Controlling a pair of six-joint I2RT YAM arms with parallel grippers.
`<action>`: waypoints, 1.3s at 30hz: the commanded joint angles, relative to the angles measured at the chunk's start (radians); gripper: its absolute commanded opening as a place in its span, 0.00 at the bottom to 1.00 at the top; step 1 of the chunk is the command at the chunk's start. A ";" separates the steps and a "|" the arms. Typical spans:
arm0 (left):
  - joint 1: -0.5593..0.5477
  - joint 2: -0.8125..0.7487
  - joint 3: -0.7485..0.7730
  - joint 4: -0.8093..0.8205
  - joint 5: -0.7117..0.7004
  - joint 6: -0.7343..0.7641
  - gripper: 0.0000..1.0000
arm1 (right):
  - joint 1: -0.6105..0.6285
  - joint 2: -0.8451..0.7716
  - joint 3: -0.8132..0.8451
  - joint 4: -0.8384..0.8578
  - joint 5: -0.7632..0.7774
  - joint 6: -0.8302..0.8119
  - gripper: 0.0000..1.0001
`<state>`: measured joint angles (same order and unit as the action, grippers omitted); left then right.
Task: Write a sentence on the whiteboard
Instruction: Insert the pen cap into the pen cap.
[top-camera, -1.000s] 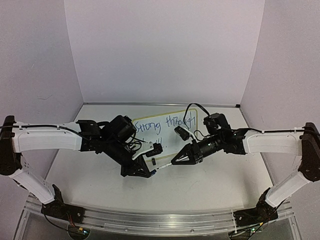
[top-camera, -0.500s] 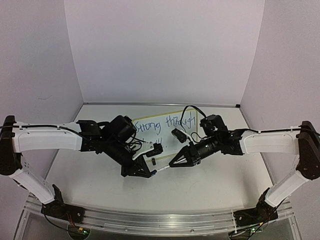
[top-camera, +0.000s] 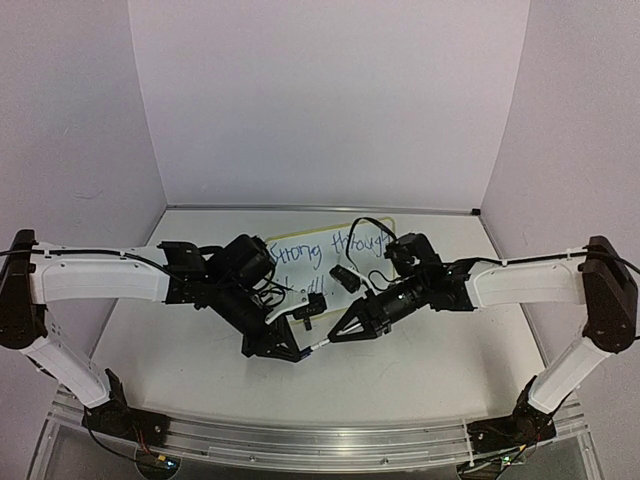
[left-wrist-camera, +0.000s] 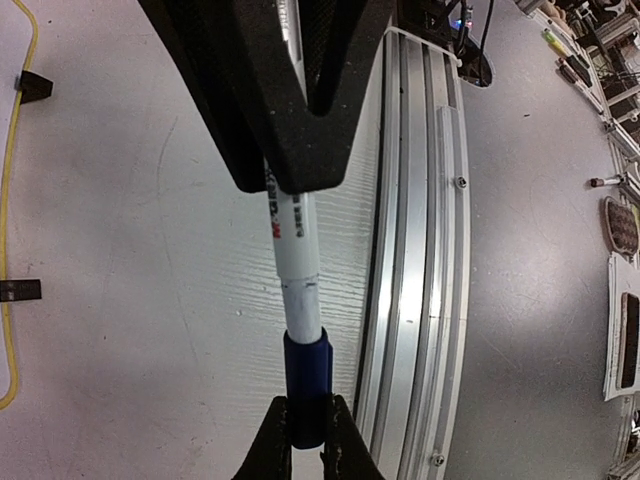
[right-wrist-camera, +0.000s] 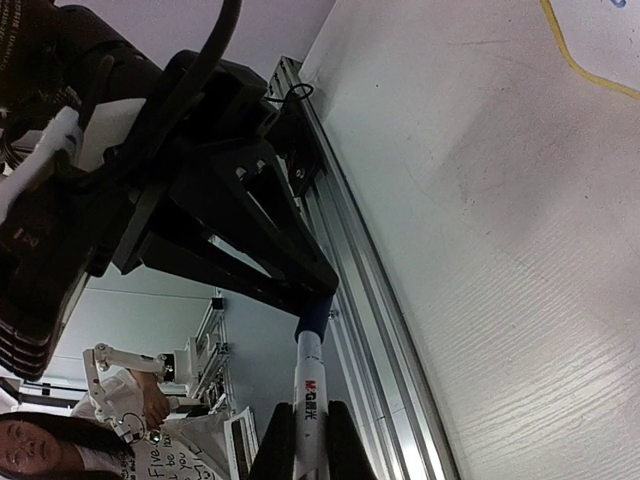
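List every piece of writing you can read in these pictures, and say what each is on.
"trong through": blue handwriting on the whiteboard; first letter and second line partly hidden.
"M&G": red print on the marker; smaller print beside it too blurred.
Handwritten sheet in the background, right wrist view: only a few words readable, such as "Five" and "you".

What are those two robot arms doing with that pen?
They hold one marker between them, in front of the whiteboard. The right claw grips its white body, and the left claw pinches the blue cap, which is on the pen. The whiteboard already has blue writing on it.
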<state>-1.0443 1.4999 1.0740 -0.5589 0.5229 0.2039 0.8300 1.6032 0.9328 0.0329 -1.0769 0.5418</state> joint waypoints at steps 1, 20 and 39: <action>-0.006 0.021 0.075 0.006 0.064 -0.001 0.00 | 0.032 0.042 0.062 -0.021 -0.001 -0.047 0.00; -0.006 0.031 0.094 0.132 0.101 -0.077 0.00 | 0.062 0.046 0.063 -0.009 -0.029 -0.065 0.00; -0.006 0.025 0.121 0.271 0.131 -0.132 0.00 | 0.081 0.039 0.055 0.015 -0.074 -0.072 0.00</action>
<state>-1.0466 1.5463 1.0996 -0.5752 0.6275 0.0782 0.8695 1.6494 0.9615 -0.0101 -1.1080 0.4828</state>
